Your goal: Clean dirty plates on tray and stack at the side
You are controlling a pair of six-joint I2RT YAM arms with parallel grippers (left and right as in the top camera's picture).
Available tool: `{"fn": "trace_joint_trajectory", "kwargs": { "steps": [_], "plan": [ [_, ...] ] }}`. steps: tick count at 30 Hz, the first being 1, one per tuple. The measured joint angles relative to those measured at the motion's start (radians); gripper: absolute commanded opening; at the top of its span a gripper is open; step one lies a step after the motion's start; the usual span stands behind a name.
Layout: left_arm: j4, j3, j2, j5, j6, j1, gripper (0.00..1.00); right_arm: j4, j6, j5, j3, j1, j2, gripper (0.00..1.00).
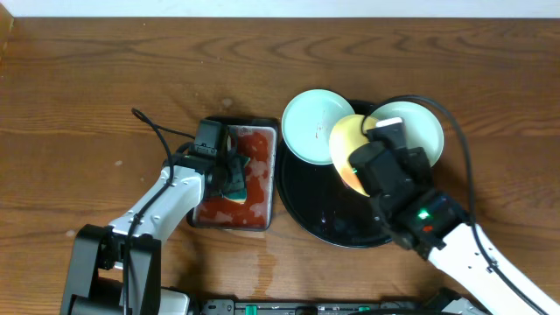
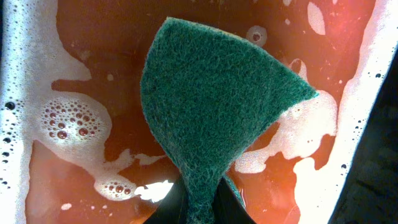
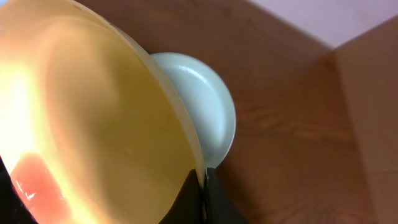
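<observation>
The white-and-black left arm (image 1: 162,199) reaches in from the near edge, left gripper (image 1: 234,179) clamped on a green scouring sponge (image 2: 211,99). The right arm (image 1: 477,254) angles from the near right corner, right gripper (image 3: 203,183) pinching a pale yellow round plate (image 3: 93,112).

Dark wood table (image 1: 70,105) w/ pale wall (image 1: 280,7) behind.

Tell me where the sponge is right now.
Overhead view, left of centre: the sponge is pinched in the left gripper over the small tray of red liquid, just left of the round black tray.
</observation>
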State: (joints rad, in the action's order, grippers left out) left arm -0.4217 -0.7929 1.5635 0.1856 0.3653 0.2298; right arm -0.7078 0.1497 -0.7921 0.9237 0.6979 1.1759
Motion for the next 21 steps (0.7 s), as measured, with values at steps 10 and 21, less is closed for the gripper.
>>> {"fn": "trace_joint_trajectory", "kwargs": {
  "steps": [10, 21],
  "plan": [
    [0.0, 0.002, 0.0, 0.0, 0.0, 0.0, 0.07, 0.09, -0.101, -0.26, 0.001, 0.233, 0.096, 0.01],
    [0.001, 0.002, 0.0, 0.0, 0.0, 0.0, 0.07, 0.108, -0.152, -0.44, 0.001, 0.316, 0.12, 0.01]
  ]
}}
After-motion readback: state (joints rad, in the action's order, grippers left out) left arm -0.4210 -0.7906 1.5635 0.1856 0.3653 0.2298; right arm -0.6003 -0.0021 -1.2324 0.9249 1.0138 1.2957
